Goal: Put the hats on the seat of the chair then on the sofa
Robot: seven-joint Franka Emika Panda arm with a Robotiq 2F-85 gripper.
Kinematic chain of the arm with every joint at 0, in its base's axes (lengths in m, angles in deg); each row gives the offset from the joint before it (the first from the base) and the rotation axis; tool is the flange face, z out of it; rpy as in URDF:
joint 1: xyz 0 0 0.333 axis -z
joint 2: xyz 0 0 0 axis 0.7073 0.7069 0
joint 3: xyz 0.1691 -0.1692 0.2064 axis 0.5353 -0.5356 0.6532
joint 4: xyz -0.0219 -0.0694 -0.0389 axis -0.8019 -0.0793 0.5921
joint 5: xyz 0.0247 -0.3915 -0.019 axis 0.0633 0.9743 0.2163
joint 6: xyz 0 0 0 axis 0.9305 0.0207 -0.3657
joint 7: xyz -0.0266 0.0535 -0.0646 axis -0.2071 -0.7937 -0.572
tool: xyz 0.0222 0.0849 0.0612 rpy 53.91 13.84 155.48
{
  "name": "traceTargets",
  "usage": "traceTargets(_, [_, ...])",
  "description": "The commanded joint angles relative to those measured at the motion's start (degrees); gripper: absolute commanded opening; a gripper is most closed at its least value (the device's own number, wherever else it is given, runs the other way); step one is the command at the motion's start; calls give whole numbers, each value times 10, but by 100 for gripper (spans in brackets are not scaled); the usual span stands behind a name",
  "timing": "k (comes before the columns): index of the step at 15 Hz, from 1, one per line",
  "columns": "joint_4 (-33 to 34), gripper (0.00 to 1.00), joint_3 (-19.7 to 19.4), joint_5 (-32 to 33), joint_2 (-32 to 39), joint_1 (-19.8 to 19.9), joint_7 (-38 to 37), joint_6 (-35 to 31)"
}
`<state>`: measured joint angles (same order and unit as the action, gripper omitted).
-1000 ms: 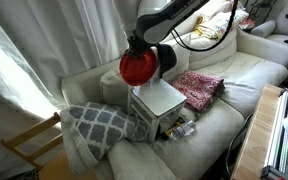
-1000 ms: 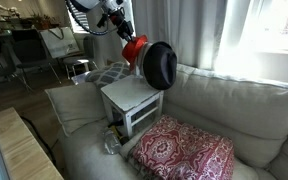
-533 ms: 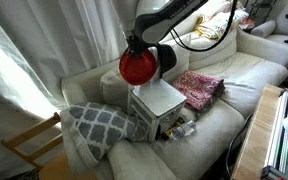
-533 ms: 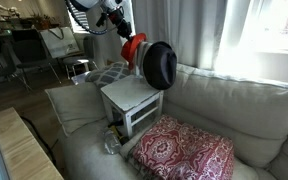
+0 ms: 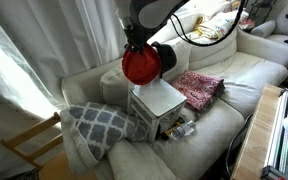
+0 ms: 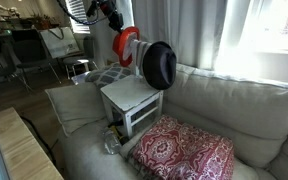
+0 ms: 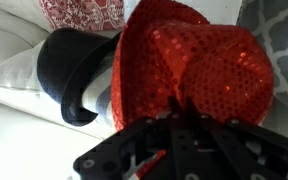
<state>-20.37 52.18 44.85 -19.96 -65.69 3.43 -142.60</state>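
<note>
Claw [image 5: 136,43] is clenching on the red hat [image 5: 137,66] at its brim edge. We're seeing the hat hanging above the chair [image 5: 160,98], over its back edge. Black hat [image 5: 165,58] is leaning up against the chair back, right beside the red one. Chair is standing on the sofa [image 5: 239,68]. We're judging both hats light and floppy, and the sequinned red one likely slick. Pinching the brim rim, not the crown, is looking like the safest hold.
</note>
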Motion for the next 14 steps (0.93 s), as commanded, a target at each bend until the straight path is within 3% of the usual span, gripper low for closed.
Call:
traceTargets(1, [-81,2,20,-51,-62,18,51,15])
traceTargets(9, [-202,2,27,-132,-86,55,145,3])
traceTargets(12, [-223,2,27,-146,-72,60,164,-28])
traceTargets(13, [-215,2,14,-118,-59,45,131,-4])
traceTargets(14, [-202,7,18,-129,-63,50,146,-1])
